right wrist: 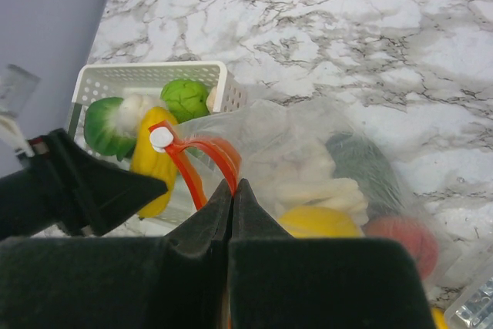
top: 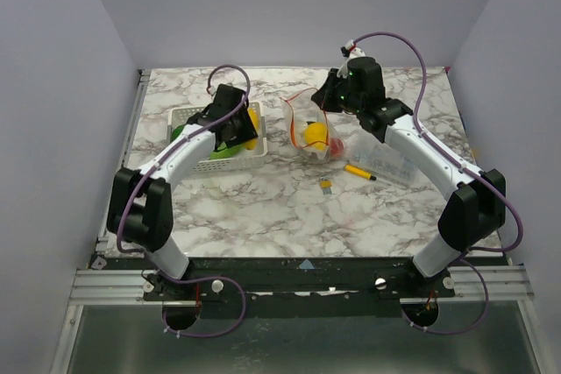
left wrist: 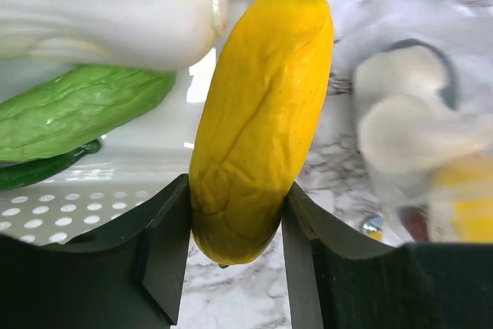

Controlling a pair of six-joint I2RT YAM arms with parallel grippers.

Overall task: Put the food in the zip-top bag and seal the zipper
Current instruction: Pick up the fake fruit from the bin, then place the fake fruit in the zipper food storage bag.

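Both wrist views showed us the left pincer (left wrist: pixel 237 217) clamped on yellow food (left wrist: pixel 262 98). The right pincer (right wrist: pixel 233 188) was together, pinching the zipper (right wrist: pixel 187 175).

The desk (top: pixel 263 208) has a smooth, marble-patterned top with a faint sheen. The yellow food (left wrist: pixel 262 113) is glossy plastic, creased along its length. The green food (left wrist: pixel 77 109) is shiny and ribbed, and the white food (left wrist: pixel 100 5) is smooth and glossy. The basket (left wrist: pixel 46 206) is matt white perforated plastic. The zip-top bag (right wrist: pixel 308 136) is thin, clear, crinkled film, and its zipper (right wrist: pixel 189 171) is smooth orange-red plastic. The left claw (left wrist: pixel 237 213) and right claw (right wrist: pixel 233 190) look like matt black plastic.
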